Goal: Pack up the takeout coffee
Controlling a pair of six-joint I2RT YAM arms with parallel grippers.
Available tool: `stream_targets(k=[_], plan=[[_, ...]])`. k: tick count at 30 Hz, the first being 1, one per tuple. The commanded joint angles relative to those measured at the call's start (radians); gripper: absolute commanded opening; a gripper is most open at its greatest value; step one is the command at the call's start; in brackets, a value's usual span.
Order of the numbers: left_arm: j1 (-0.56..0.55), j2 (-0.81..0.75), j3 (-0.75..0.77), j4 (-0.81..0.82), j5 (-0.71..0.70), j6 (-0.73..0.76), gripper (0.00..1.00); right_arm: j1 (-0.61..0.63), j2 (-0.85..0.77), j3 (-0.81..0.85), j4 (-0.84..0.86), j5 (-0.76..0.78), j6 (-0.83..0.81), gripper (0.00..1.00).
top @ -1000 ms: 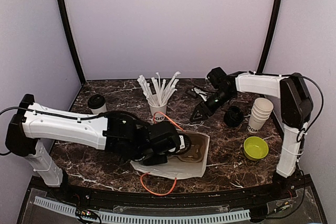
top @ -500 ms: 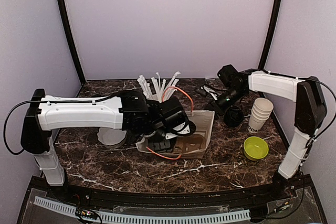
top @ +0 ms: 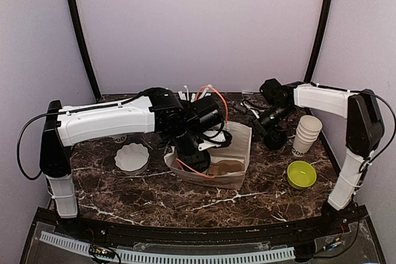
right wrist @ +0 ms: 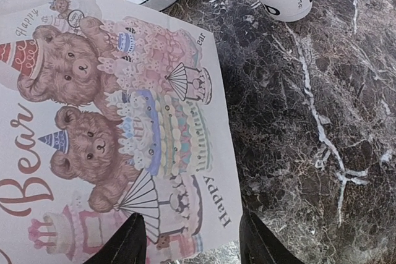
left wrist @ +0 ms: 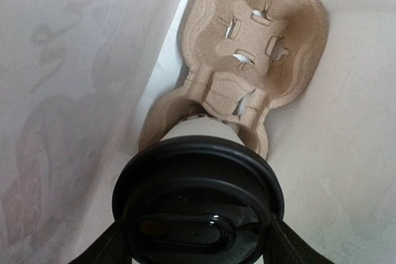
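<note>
The left gripper [left wrist: 198, 248] hangs inside the white paper bag [top: 240, 153] in the middle of the table. Its jaws pinch a lidded coffee cup [left wrist: 198, 153] just under the black lid. The cup's base points at the near socket of the cardboard carrier [left wrist: 253, 47] on the bag's floor; I cannot tell whether it is seated. If the jaws let go before the base sits in, the cup may topple and leak into the bag. An orange handle [top: 215, 100] arches close over the left arm's wrist, so pulling the arm out could catch it and drag or tip the bag. The right gripper [right wrist: 193, 240] sits at the bag's far right corner with its jaws spread and clamping nothing. That probably leaves nothing to steady the thin walls.
</note>
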Motion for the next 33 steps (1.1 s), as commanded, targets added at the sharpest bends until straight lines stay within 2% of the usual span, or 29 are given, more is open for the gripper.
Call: stream_targets(k=[1, 11, 15, 21, 33], plan=[[0.018, -0.019, 0.014, -0.037, 0.266, -0.031, 0.4, -0.005, 0.023, 0.007, -0.014, -0.05, -0.017, 0.52], [0.051, -0.045, -0.003, -0.041, 0.405, -0.054, 0.38, -0.007, 0.053, 0.035, -0.028, -0.052, -0.018, 0.51], [0.057, -0.103, -0.041, -0.051, 0.4, -0.078, 0.38, -0.025, 0.052, 0.03, -0.002, -0.015, 0.006, 0.51], [0.052, -0.09, -0.053, -0.064, 0.37, -0.088, 0.34, -0.037, 0.05, 0.024, 0.012, 0.006, 0.017, 0.51], [-0.004, 0.059, 0.117, -0.023, 0.147, -0.044, 0.35, -0.082, 0.006, 0.022, -0.026, 0.036, -0.002, 0.51]])
